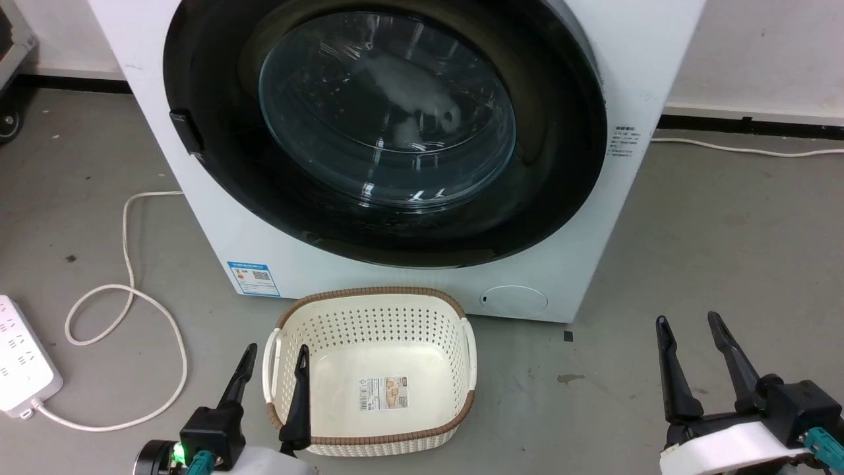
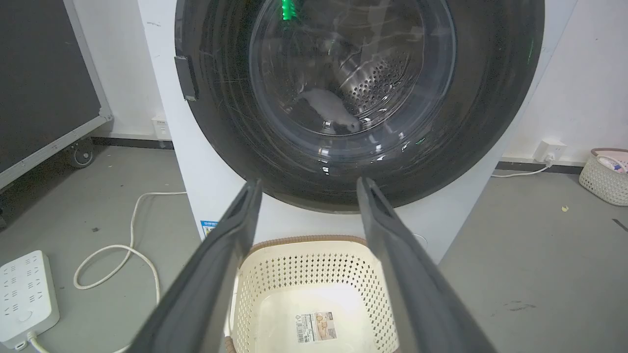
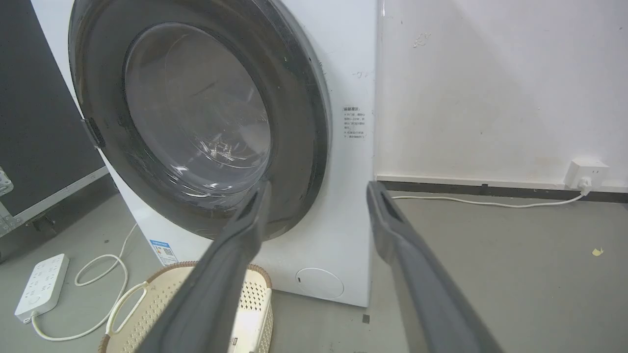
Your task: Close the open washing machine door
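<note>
My left gripper (image 1: 277,349) sits low at my left with its two dark fingers apart and nothing between them, their tips just over the near left rim of a cream perforated basket (image 1: 369,292) that stands on the grey floor. My right gripper (image 1: 689,322) is low at my right, well apart from the basket, fingers spread too and holding nothing. Straight ahead is the white washing machine (image 1: 633,79), and the washing machine door (image 1: 554,165) lies against its front, the wide black rim flat on the white panel as far as I can see; whether it is latched I cannot tell. Its clear glass bowl (image 1: 386,112) bulges away from me, with a pale shape behind it that I cannot make out. A small dark tab (image 1: 186,135) sits on the rim's left edge. Neither gripper touches the door. Along my left gripper (image 2: 309,182) the door (image 2: 490,98) is beyond the open fingertips, above the basket. Along my right gripper (image 3: 320,186) the door (image 3: 299,122) is seen from the side, close against the cabinet. A white power strip (image 1: 20,359) and its looping cable (image 1: 125,290) lie on the floor to my left.
</note>
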Motion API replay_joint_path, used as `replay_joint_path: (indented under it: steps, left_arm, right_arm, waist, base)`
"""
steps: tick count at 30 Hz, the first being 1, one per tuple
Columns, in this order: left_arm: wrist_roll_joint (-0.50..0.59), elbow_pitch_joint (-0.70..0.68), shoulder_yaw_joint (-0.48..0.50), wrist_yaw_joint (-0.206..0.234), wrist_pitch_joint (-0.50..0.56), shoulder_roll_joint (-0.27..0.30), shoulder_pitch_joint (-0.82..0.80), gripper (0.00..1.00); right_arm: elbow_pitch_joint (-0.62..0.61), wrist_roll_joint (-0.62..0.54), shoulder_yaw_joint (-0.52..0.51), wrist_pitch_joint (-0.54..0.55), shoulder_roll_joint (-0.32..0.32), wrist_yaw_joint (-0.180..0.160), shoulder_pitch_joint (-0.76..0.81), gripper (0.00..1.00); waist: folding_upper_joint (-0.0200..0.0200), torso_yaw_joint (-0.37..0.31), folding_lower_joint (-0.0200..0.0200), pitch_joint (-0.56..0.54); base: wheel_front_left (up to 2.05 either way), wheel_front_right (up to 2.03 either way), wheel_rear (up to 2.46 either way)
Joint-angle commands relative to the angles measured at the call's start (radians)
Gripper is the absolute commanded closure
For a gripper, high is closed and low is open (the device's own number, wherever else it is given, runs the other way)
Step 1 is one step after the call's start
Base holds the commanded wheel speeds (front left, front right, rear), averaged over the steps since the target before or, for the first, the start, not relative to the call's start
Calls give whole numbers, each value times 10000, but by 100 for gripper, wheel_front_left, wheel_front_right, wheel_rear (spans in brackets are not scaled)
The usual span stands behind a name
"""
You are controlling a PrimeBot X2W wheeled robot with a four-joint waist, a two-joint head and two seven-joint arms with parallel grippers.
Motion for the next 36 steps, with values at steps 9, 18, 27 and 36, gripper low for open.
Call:
replay_joint_path:
  steps: [9, 18, 27, 36]
  left_arm:
    - [12, 147, -29, 37, 53, -23, 20, 100]
    - [91, 30, 19, 68, 237, -25, 10, 100]
    - [169, -86, 67, 99, 422, -28, 1, 100]
    - [247, -203, 114, 129, 605, -30, -9, 100]
  right_arm:
    - [-48, -26, 58, 44, 7, 2, -5, 100]
    - [-117, -126, 79, 229, 11, 1, 1, 100]
    - [-185, -226, 100, 414, 15, 1, 8, 100]
    - [-253, -326, 121, 598, 19, 0, 14, 100]
  waist:
    - [0, 78, 1, -6]
    - [0, 73, 1, -37]
    - [0, 68, 1, -68]
    - [0, 63, 1, -99]
  base:
    - [0, 0, 0]
    - [0, 0, 0]
    - [0, 0, 0]
    - [0, 0, 0]
